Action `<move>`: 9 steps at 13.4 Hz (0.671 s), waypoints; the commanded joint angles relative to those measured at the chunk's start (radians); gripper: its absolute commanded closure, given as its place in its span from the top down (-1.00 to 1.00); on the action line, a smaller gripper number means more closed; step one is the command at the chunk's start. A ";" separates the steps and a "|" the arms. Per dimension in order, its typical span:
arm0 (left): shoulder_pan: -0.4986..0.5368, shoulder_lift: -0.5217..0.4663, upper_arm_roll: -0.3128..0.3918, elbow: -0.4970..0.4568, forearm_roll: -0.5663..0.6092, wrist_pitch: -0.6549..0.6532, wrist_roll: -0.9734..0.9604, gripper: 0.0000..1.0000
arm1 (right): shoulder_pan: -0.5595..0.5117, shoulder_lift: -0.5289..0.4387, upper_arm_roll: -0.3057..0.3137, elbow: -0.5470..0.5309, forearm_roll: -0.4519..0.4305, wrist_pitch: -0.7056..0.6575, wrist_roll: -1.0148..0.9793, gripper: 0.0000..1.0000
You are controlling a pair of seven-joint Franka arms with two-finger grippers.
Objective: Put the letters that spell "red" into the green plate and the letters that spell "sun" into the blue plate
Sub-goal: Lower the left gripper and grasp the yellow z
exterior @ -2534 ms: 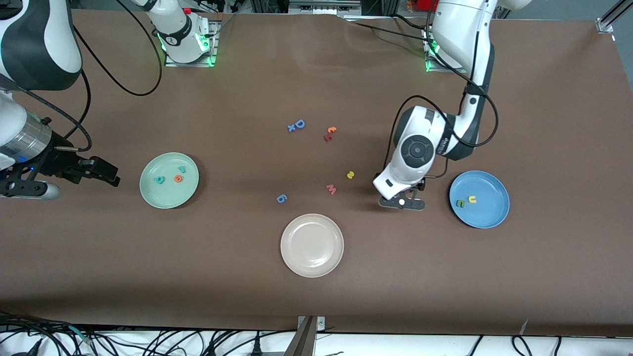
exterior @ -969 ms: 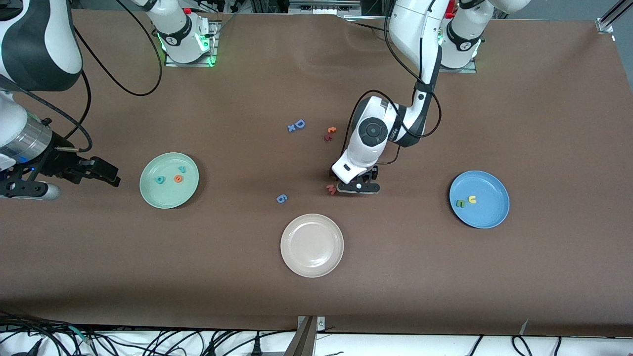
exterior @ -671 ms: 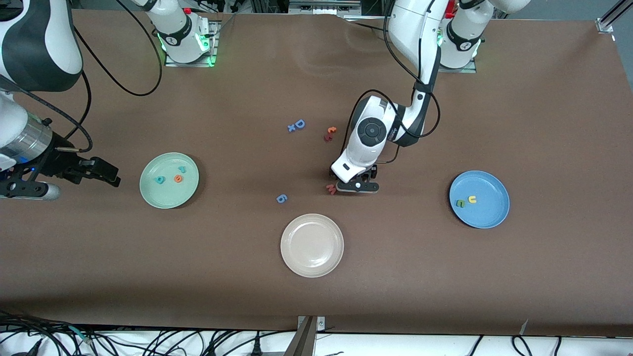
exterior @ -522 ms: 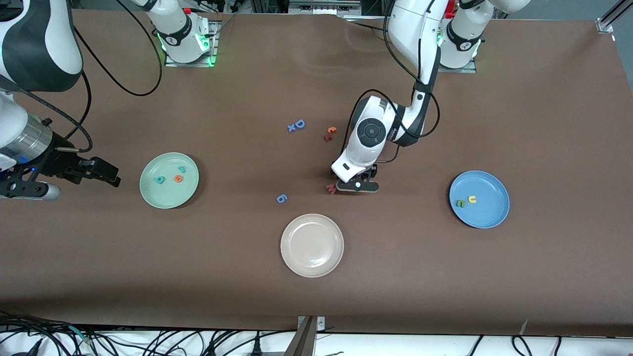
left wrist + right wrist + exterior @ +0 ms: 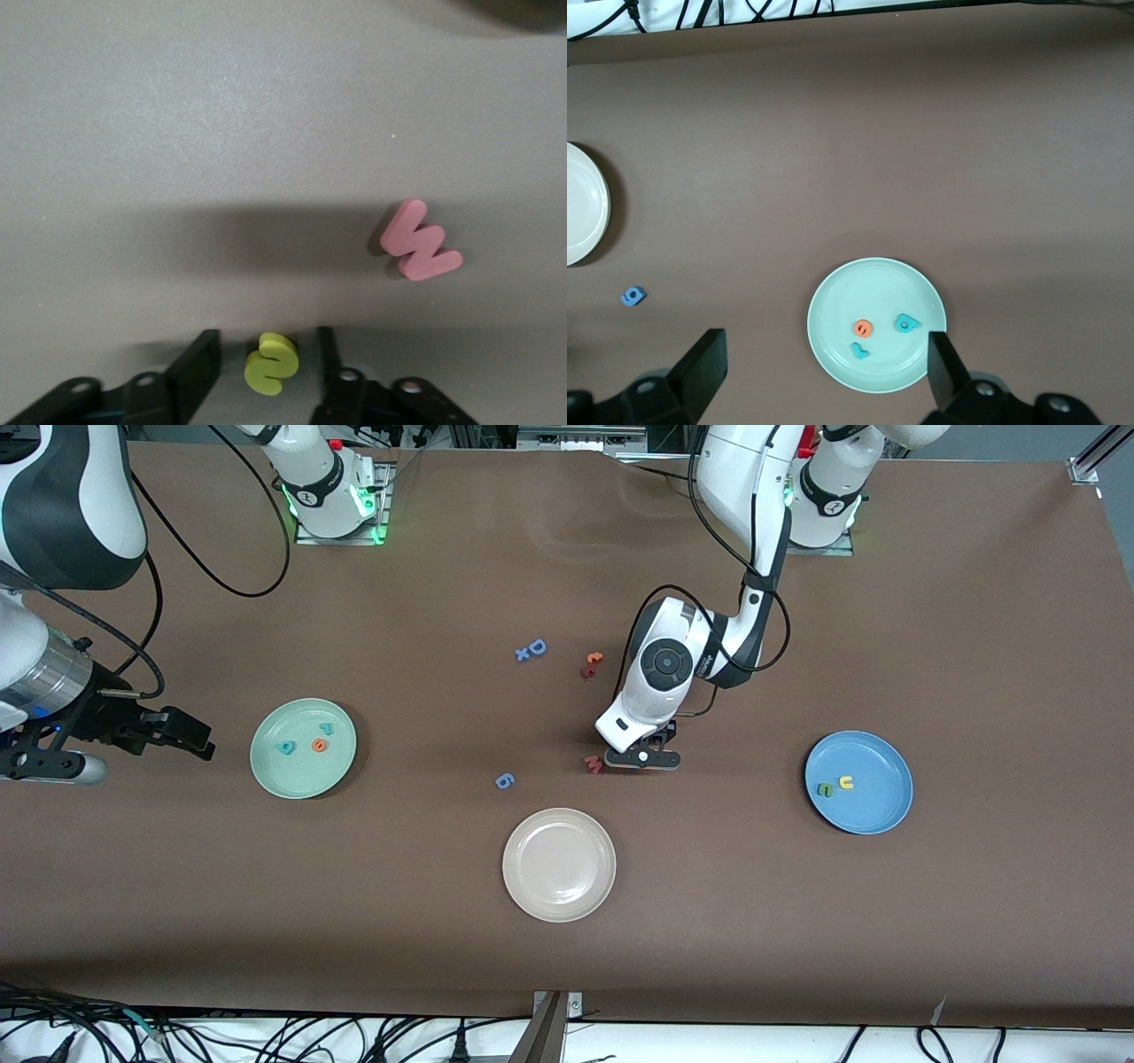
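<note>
The yellow s (image 5: 273, 363) lies flat on the table between the fingers of my left gripper (image 5: 264, 363), which is open, with a narrow gap on each side of the letter. In the front view the left gripper (image 5: 640, 758) is down at the table and hides the s. The blue plate (image 5: 873, 802) holds the green n (image 5: 824, 788) and yellow u (image 5: 846, 782). The green plate (image 5: 301, 775) holds the teal d (image 5: 285, 747), orange e (image 5: 319, 745) and teal r (image 5: 325, 728). My right gripper (image 5: 197, 735) waits open beside the green plate (image 5: 842, 310).
A pink w (image 5: 593, 763) lies right beside the left gripper. A blue 6 (image 5: 504, 780), a beige-white plate (image 5: 559, 864), a blue D with an x (image 5: 532, 649) and an orange and red pair of letters (image 5: 591, 664) sit around the table's middle.
My left arm came from near the blue plate to the yellow s, and its fingers have since narrowed around the letter. The right arm has not moved.
</note>
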 commanded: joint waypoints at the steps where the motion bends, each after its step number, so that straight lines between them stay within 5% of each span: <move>1: 0.006 -0.010 -0.007 -0.003 0.017 -0.023 -0.006 -0.02 | -0.004 0.009 0.002 0.020 -0.005 -0.004 -0.001 1.00; 9: 0.007 -0.013 -0.015 -0.003 0.017 -0.023 -0.007 -0.44 | -0.004 0.009 0.002 0.019 -0.007 -0.004 -0.003 1.00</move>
